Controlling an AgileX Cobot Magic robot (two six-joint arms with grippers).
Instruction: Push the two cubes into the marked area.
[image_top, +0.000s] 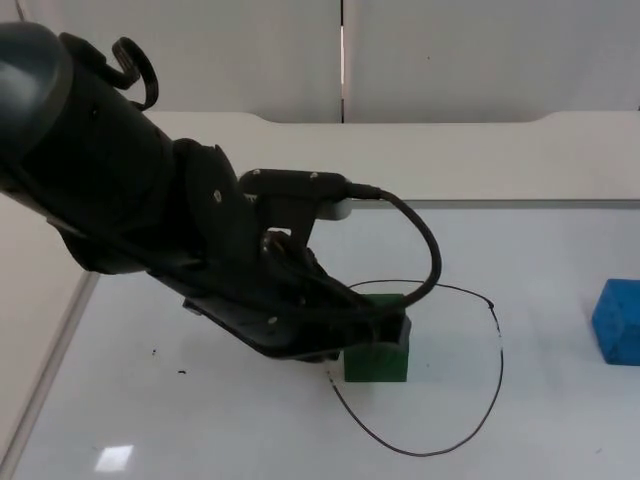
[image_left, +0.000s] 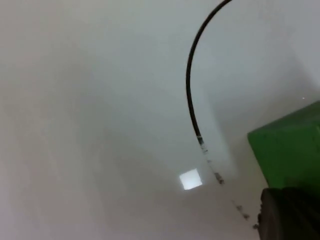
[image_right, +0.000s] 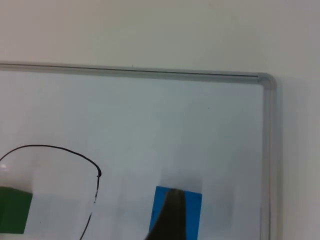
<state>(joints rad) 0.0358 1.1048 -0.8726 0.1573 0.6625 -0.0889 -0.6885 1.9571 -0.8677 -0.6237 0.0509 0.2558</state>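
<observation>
A green cube (image_top: 378, 357) rests just inside the left edge of the marked area, a black loop (image_top: 499, 352) drawn on the white board. My left gripper (image_top: 388, 328) sits low against the cube's left and top side, and the arm hides part of the cube. In the left wrist view the cube (image_left: 292, 147) lies right beside the gripper's black tip (image_left: 287, 215), with the loop line (image_left: 189, 90) curving past. A blue cube (image_top: 617, 322) stands outside the loop at the far right. In the right wrist view my right gripper (image_right: 169, 216) hovers over that blue cube (image_right: 192, 212).
The cubes stand on a whiteboard with a metal frame (image_right: 266, 150) laid on the white table. The board's left edge (image_top: 52, 365) runs beside the left arm. The grey partition wall (image_top: 480, 50) closes the back.
</observation>
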